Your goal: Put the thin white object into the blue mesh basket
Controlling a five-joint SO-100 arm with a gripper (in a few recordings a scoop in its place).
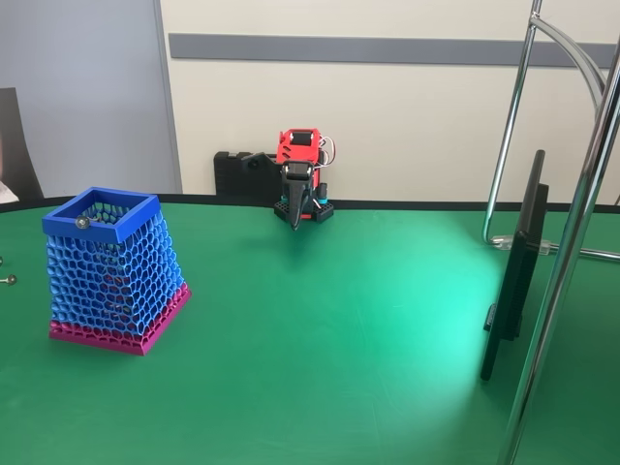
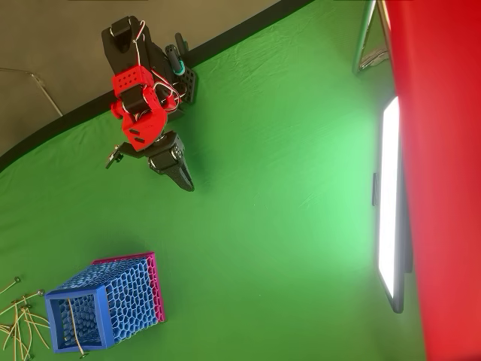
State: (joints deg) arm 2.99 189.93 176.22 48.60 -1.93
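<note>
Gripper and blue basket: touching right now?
Apart. The overhead view shows the gripper near the arm's base, with a wide stretch of bare green table between it and the basket. The fixed view agrees.

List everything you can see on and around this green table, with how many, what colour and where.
Blue mesh basket: one, blue with a magenta base, near the table's left edge in the fixed view; one thin white stick shows inside it in the overhead view.
Thin white sticks: several, loose on the table beside the basket, at the overhead view's lower left.
Stick ends: two, grey, at the fixed view's left edge.
Lit panel: one, black frame, glowing white, on the right.
Chrome stand: one, right side.
Table: one, green.
End effector: one, black on a red arm, jaws together, at the table's far edge, holding nothing.
</note>
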